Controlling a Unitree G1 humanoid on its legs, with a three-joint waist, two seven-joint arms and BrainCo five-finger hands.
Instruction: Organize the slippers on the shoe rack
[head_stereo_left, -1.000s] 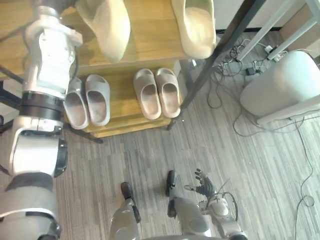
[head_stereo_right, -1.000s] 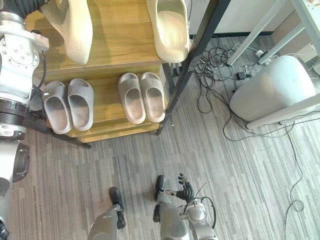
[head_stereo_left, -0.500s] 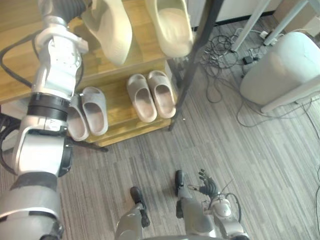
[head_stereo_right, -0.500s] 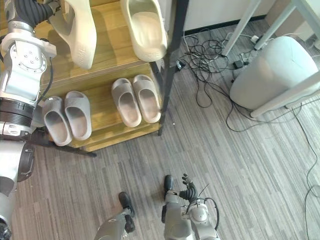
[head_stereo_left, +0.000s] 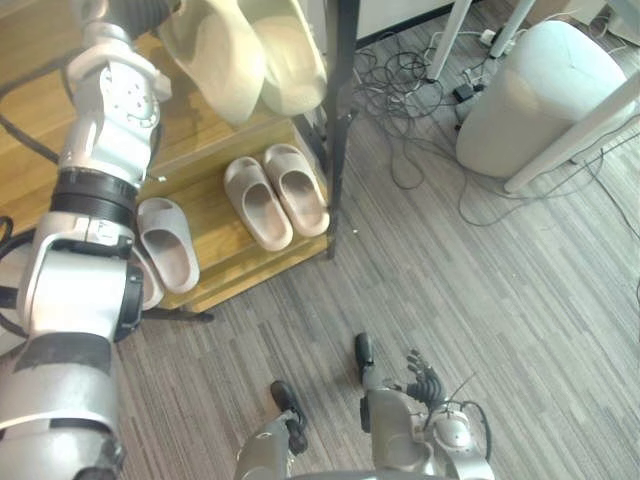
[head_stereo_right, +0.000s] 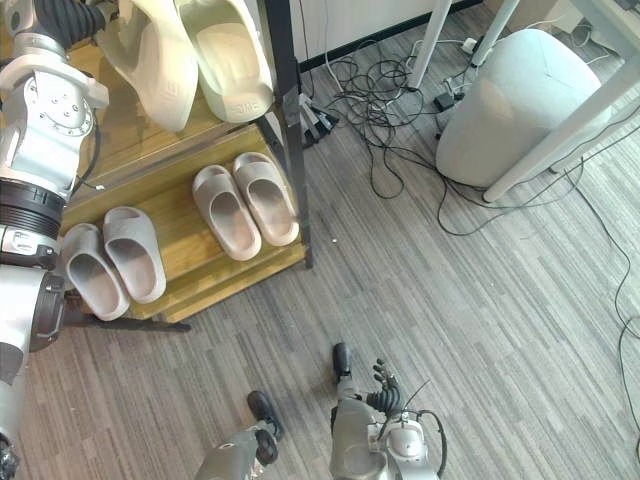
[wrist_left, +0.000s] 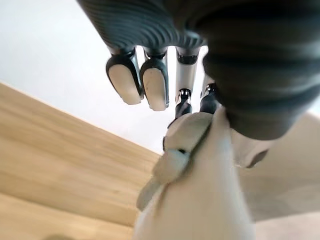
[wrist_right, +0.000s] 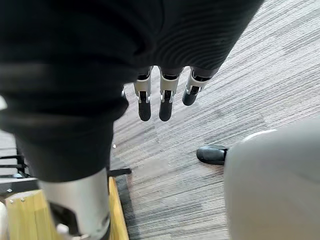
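A: What has the left hand (wrist_left: 125, 80) got?
B: Its fingers are curled round a cream slipper (head_stereo_right: 160, 60). The robot holds it tilted over the top of the shoe rack (head_stereo_right: 185, 240), just beside the other cream slipper (head_stereo_right: 232, 55) lying there.
A: And the right hand (head_stereo_right: 386, 400)?
B: Low over the floor (head_stereo_right: 450, 300), fingers loose and straight, holding nothing. A beige pair (head_stereo_right: 245, 200) and a grey pair (head_stereo_right: 110, 265) sit on the rack's lower level.

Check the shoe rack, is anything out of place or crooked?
Only one cream slipper: it's tipped up above the top shelf, pinched in the left hand, while its mate lies flat. Both lower pairs sit neatly paired.
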